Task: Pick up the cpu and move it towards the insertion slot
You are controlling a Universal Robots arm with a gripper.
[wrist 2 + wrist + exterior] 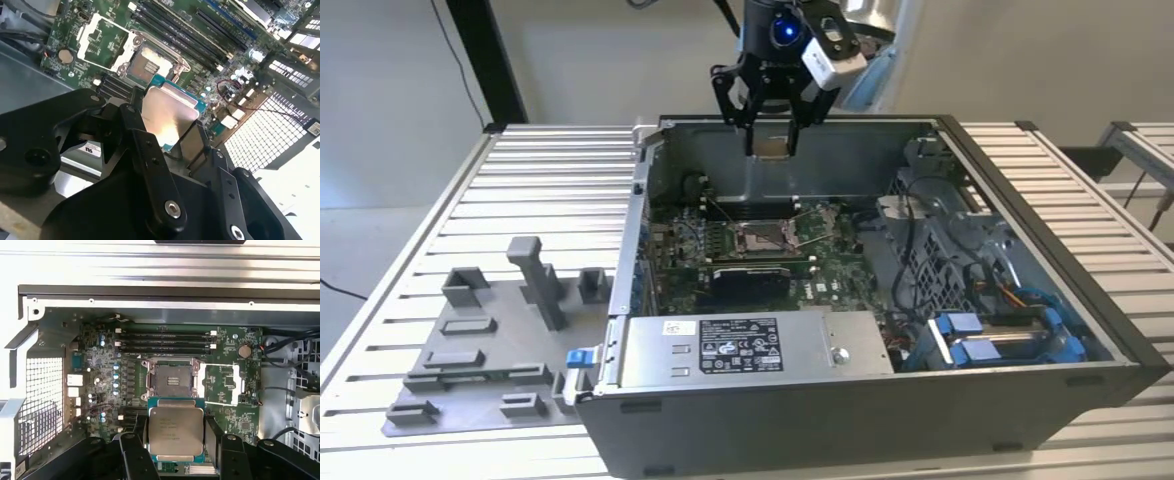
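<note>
- Exterior view first: we see our hand (771,143) hanging above the open computer case (1067,330), near its far wall, with the cpu (773,145) pinched between the fingers.
- We have the fingers closed onto two opposite edges of the cpu, so it is held clear of the board, in the air.
- Both wrist views show the cpu (175,430) with its silvery top facing the cameras and a teal-green rim around it; the dark fingers (212,432) press on either side.
- We see the insertion slot (171,380) on the green motherboard (227,410), a metal-framed square with a dark centre; in the first wrist view the cpu sits just beside it, not over it.
- On the exterior view's left, a grey fixture plate (467,365) with upright blocks lies on the ribbed bench (540,190), well apart from our hand.
- A silver power supply (734,350) sits along the near edge of the case.
</note>
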